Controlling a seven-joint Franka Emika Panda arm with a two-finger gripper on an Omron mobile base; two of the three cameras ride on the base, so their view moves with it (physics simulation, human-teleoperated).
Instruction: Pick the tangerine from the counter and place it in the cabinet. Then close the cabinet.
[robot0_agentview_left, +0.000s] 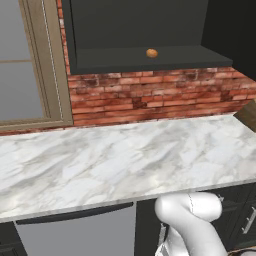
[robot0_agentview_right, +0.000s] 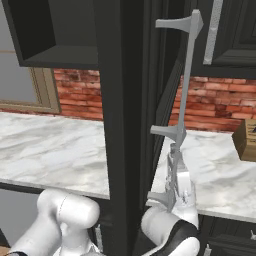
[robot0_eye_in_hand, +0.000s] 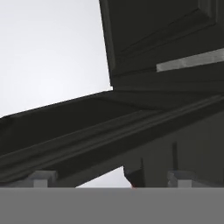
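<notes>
Tangerine (robot0_agentview_left: 152, 53) on open cabinet (robot0_agentview_left: 150, 61) shelf

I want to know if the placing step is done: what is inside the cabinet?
The tangerine sits on the cabinet shelf, in the left base view. Nothing else shows on the shelf there; its right end is in view, up to the dark side wall.

Orange-brown tangerine (robot0_agentview_left: 152, 53); charcoal cabinet (robot0_agentview_left: 150, 60); white grey-veined marble counter (robot0_agentview_left: 125, 155); red brick wall (robot0_agentview_left: 150, 97).

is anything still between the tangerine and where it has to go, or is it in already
Nothing visible is in the way: the tangerine already sits on the cabinet shelf. The cabinet door stands open.
</notes>
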